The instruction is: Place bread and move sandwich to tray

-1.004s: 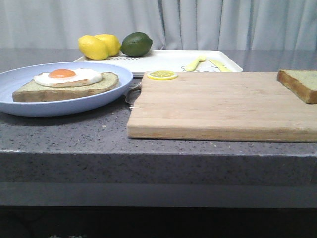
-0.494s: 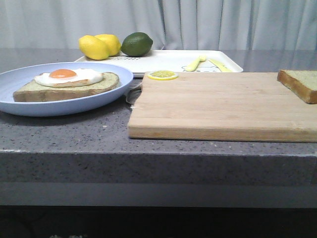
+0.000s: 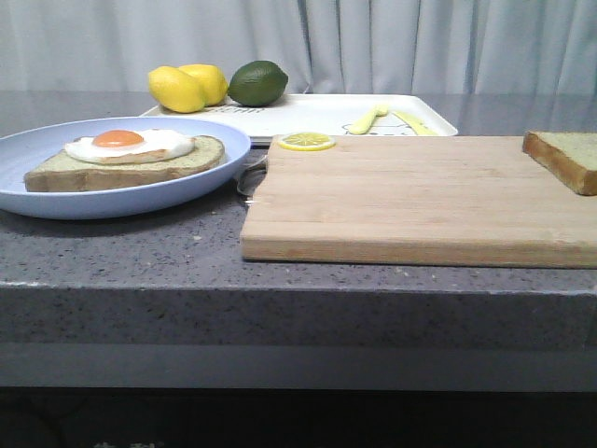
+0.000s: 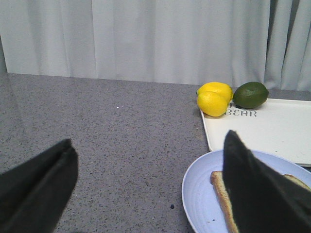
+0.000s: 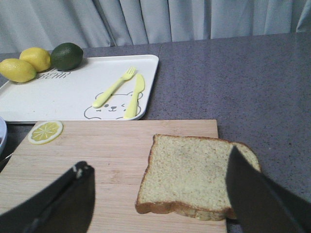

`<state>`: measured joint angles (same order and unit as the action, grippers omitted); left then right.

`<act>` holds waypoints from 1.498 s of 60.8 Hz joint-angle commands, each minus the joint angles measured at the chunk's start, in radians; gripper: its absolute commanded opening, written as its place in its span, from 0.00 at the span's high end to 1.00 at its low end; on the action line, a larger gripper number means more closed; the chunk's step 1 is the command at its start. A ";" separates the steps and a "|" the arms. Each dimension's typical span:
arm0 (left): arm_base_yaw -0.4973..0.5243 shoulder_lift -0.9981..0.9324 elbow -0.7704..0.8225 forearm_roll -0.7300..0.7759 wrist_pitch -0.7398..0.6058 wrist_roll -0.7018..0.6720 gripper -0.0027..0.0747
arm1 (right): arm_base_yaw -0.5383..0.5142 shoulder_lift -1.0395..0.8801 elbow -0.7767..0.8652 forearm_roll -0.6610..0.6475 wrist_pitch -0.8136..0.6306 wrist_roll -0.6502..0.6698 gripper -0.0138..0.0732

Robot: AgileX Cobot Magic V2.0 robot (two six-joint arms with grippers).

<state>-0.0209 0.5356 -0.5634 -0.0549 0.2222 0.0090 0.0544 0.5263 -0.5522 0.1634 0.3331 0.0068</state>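
Nothing moved; bread (image 5: 192, 174) on cutting board (image 5: 97, 160)

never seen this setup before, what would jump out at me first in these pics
The fried-egg sandwich on its pale blue plate sits at front left of the counter. A plain bread slice lies at the right end of the wooden cutting board, between the open right pincer fingers. Behind, the white tray holds two lemons and an avocado.

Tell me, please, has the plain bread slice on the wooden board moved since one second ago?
No. The bread lies at the same far right corner of the cutting board as before, untouched.
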 commanded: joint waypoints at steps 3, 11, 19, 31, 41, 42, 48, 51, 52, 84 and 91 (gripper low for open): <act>0.000 0.008 -0.021 -0.004 -0.094 -0.009 0.12 | -0.003 0.027 -0.036 -0.006 -0.085 -0.007 0.10; 0.000 0.008 -0.014 -0.004 -0.094 -0.009 0.21 | -0.003 0.103 -0.078 0.006 -0.057 -0.007 0.10; 0.000 0.008 -0.008 -0.004 -0.094 -0.009 0.28 | -0.017 0.257 -0.227 -0.007 0.069 -0.007 0.10; 0.000 0.008 -0.008 -0.004 -0.094 -0.009 0.33 | -0.216 0.501 -0.469 0.000 0.313 -0.007 0.10; 0.000 0.008 -0.008 -0.004 -0.094 -0.009 0.33 | -0.335 0.668 -0.538 0.050 0.378 -0.007 0.10; 0.000 0.008 -0.008 -0.004 -0.094 -0.009 0.33 | -0.342 0.681 -0.540 0.055 0.384 -0.007 0.10; 0.000 0.008 -0.008 -0.004 -0.101 -0.009 0.33 | -0.384 0.779 -0.540 0.087 0.398 -0.037 0.10; 0.000 0.008 -0.008 -0.004 -0.101 -0.009 0.33 | -0.398 0.823 -0.540 0.119 0.402 -0.061 0.10; 0.000 0.008 -0.008 -0.004 -0.101 -0.009 0.33 | -0.402 0.834 -0.540 0.133 0.406 -0.072 0.10; 0.000 0.008 -0.008 -0.004 -0.101 -0.009 0.33 | -0.453 0.990 -0.540 0.580 0.494 -0.434 0.38; 0.000 0.008 -0.008 -0.004 -0.101 -0.009 0.33 | -0.453 0.988 -0.540 0.580 0.499 -0.434 0.79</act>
<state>-0.0209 0.5356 -0.5429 -0.0549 0.2071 0.0090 -0.3907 1.5507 -1.0582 0.7010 0.8257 -0.4073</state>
